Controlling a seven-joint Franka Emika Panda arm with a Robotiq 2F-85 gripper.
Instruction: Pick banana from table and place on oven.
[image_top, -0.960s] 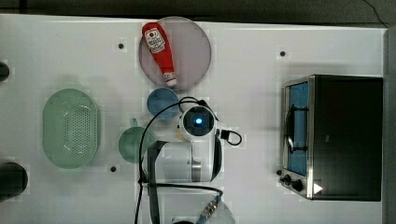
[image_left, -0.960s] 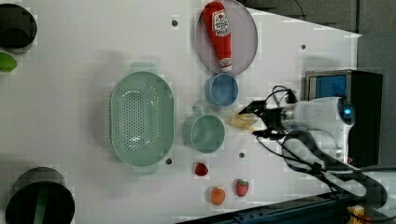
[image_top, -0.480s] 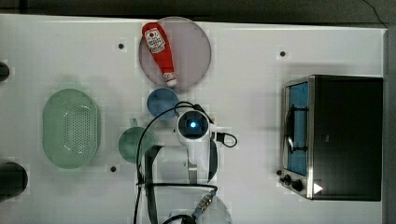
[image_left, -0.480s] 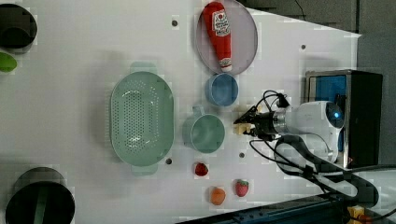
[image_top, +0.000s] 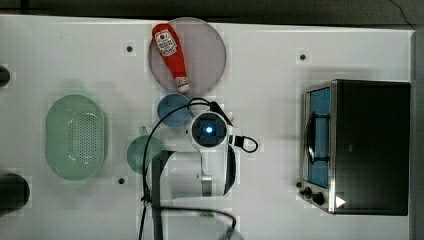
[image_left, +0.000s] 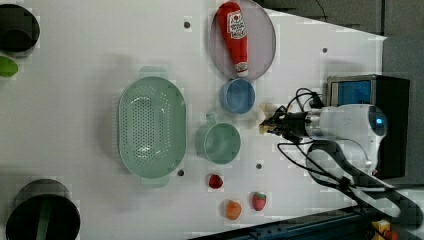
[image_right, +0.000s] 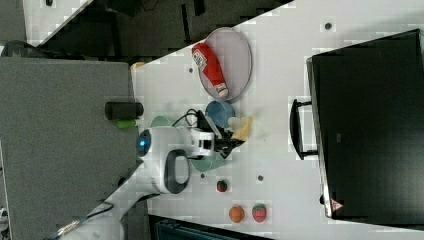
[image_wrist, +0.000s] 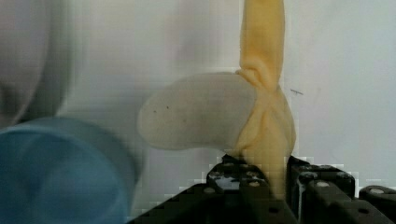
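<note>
**Banana pinched, oven top bare**

With its black fingers nearly together, the gripper pinches a yellow peel lobe of the banana; the wrist view shows the lobe squeezed between the two pads, whitish core sticking out sideways, another lobe pointing away.

Landmark: blue bowl.
- banana sits just beside the bowl, on the left view's right of it, low over the table. Cannot tell if it's touching the tabletop.
- gripper at the banana's far side from the bowl, arm body trailing toward the oven.
- green mug just beside the bowl, colander further off past the mug.
- plate with ketchup bottle right next to the bowl.
- oven well apart from the bowl in the top view.
- two strawberries and an orange fruit lie past the mug.
</note>
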